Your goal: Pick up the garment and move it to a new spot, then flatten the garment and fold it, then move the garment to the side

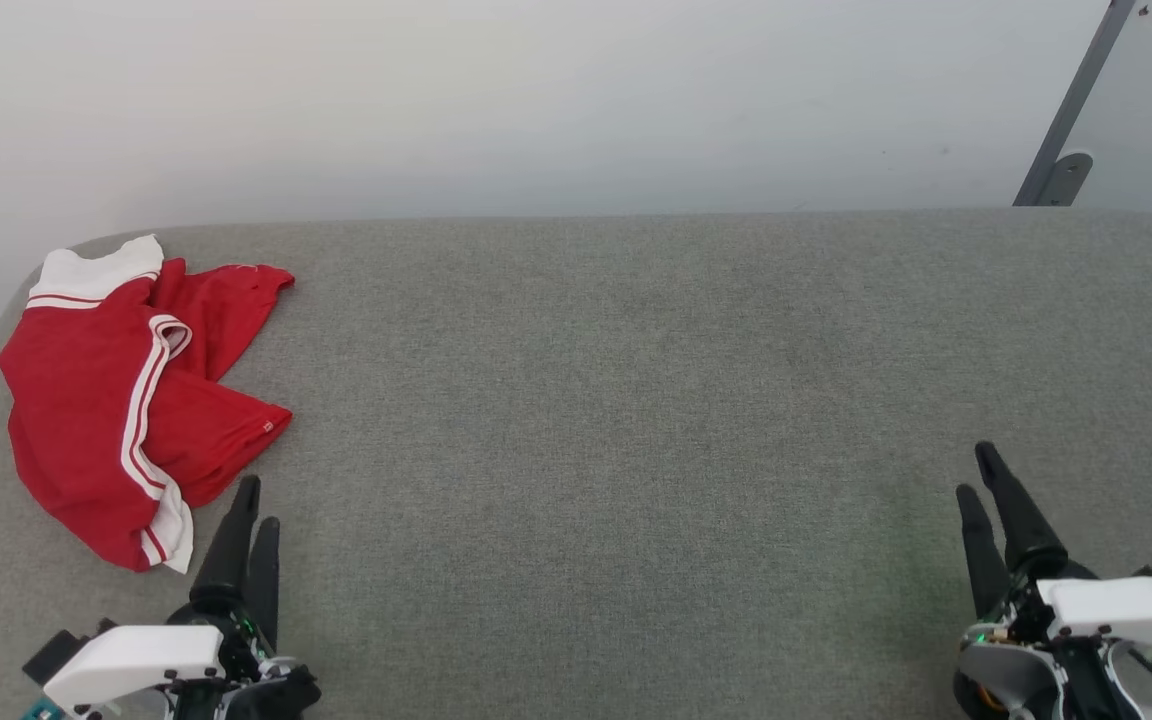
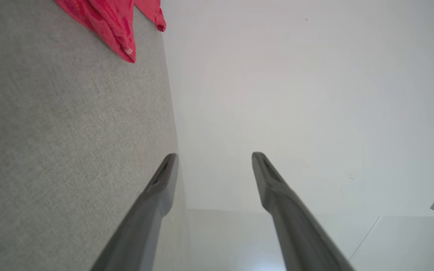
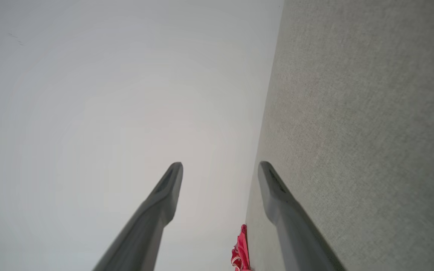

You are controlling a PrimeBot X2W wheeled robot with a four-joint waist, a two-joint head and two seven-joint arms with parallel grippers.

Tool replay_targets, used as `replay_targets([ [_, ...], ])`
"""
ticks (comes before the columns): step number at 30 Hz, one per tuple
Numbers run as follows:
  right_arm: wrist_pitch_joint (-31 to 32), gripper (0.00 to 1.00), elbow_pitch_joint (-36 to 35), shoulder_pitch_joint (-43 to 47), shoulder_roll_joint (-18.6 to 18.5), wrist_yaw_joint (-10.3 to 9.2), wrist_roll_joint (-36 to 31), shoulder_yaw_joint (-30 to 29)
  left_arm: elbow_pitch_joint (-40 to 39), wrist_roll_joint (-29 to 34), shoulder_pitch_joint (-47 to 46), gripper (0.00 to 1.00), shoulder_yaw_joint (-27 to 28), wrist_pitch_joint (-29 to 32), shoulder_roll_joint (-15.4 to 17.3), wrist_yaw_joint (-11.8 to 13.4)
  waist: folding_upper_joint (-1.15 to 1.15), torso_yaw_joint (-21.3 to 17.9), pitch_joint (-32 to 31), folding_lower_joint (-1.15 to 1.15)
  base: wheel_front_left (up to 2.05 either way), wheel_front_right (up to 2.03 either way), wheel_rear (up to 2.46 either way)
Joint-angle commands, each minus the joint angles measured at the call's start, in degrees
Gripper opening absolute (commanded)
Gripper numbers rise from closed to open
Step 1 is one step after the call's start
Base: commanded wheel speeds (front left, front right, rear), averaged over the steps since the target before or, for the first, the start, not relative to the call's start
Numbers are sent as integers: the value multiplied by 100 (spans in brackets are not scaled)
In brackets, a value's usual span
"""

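The shirt (image 1: 126, 390) lies crumpled by the far left corner of the table (image 1: 616, 400), red body bunched over itself and white striped sleeve ends twisted across it. Nothing grips it. Judging by that heap, no flattening or folding is done, and the pick-up looks not yet begun. Lifting, moving, spreading, folding and setting aside all seem left to do.

The left pincer (image 1: 258, 502) sits at the near edge towards the left corner, jaws spread and empty, with its tips just beside the shirt's near hem but apart from it. The right pincer (image 1: 974, 470) is by the near right corner, well apart from the shirt, also spread and empty.

The table has a grey woven cover with rounded corners and a broad bare middle. Behind its far edge rises a plain pale wall (image 1: 536, 100), with a slanted grey metal strut (image 1: 1076, 110) at the far right.
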Motion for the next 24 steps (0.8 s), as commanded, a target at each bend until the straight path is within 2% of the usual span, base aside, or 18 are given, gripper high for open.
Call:
replay_targets([
  [1,-45,100,-51,-261,-75,7,-61,-5,-84,109,-219,100,-11,-70,87,-10,0,2,0,0,0,0,0],
  [10,-342,100,58,-505,-300,8,-548,226,29,892,-368,100,-178,-378,296,6,0,11,5,0,0,0,0],
  [24,-774,100,387,-873,-755,9,-1968,781,-74,2946,-386,100,-215,-711,394,89,0,19,22,0,0,0,0],
])
